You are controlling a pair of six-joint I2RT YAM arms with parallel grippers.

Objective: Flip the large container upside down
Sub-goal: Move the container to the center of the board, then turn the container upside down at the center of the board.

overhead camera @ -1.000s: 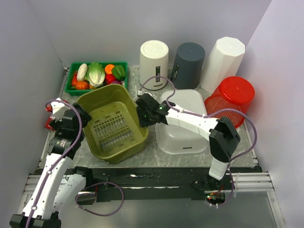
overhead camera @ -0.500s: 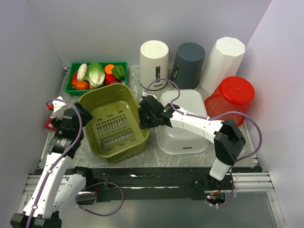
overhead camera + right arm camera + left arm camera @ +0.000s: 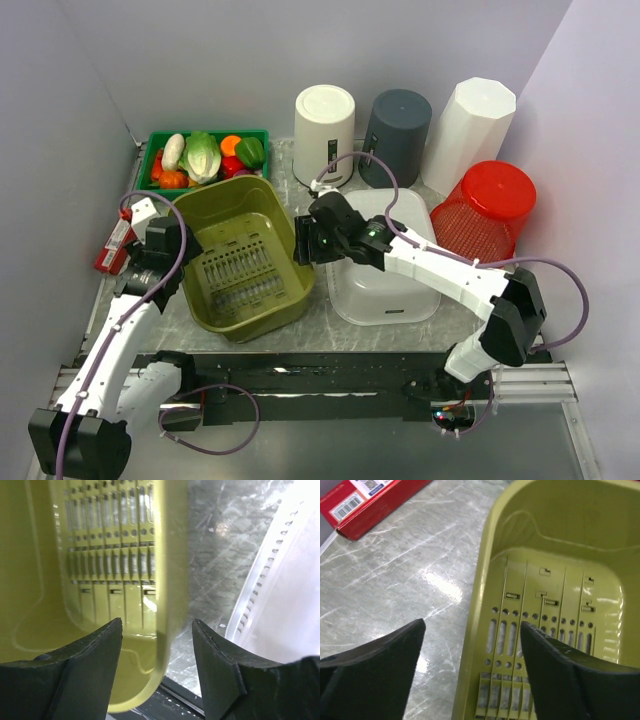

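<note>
The large container (image 3: pixel 245 270) is an olive-green slotted basket, standing upright on the table with its opening facing up. My left gripper (image 3: pixel 170 245) is open at its left wall. In the left wrist view the left gripper (image 3: pixel 472 627) has the container's (image 3: pixel 560 580) rim between its spread fingers, with one finger inside and one outside. My right gripper (image 3: pixel 305 245) is open at the right wall. In the right wrist view the right gripper (image 3: pixel 156 625) straddles the container's (image 3: pixel 100 555) rim, with gaps on both sides.
An upturned white tub (image 3: pixel 385 265) lies right of the container, close to my right arm. Behind stand a white bin (image 3: pixel 325 120), a grey bin (image 3: pixel 397 125), a tall white bin (image 3: pixel 470 120) and a red mesh basket (image 3: pixel 490 205). A green vegetable tray (image 3: pixel 208 133) is at the back left, a red box (image 3: pixel 112 245) at the left.
The container has dropped from a tilt to lie flat. My right gripper has opened off its right rim. My left gripper has moved in over the left rim.
</note>
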